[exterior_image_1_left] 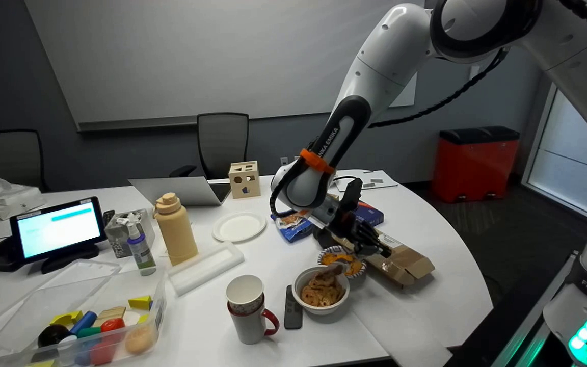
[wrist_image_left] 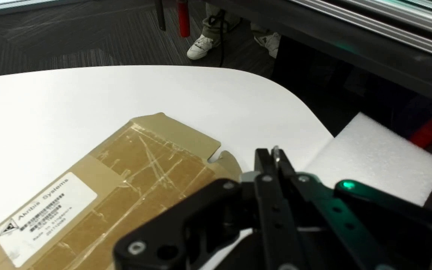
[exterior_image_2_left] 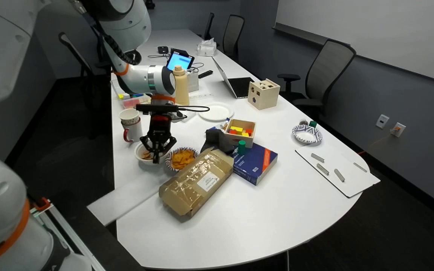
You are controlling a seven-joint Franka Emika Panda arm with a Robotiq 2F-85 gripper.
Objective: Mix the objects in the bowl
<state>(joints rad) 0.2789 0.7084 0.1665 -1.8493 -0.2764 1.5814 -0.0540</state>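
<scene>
Mixing seems under way — the hand (wrist_image_left: 273, 159), narrow and seemingly holding something thin, has it reaching into the white bowl (exterior_image_1_left: 320, 309) where brown bits (exterior_image_1_left: 320, 292) are heaped; going on stirring them is called for.

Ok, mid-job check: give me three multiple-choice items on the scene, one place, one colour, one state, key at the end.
1. Where does the dark remote lie?
A) between the mug and the white bowl
B) inside the mug
C) inside the white bowl

2. What colour is the mug's handle?
A) green
B) yellow
C) red

3. How does the white bowl stand?
A) on its side
B) upright, holding brown pieces
C) upside down

1 A: it lies between them in an exterior view.
2 C: it shows red in both exterior views.
3 B: its mouth faces up, brown pieces showing inside.
</scene>
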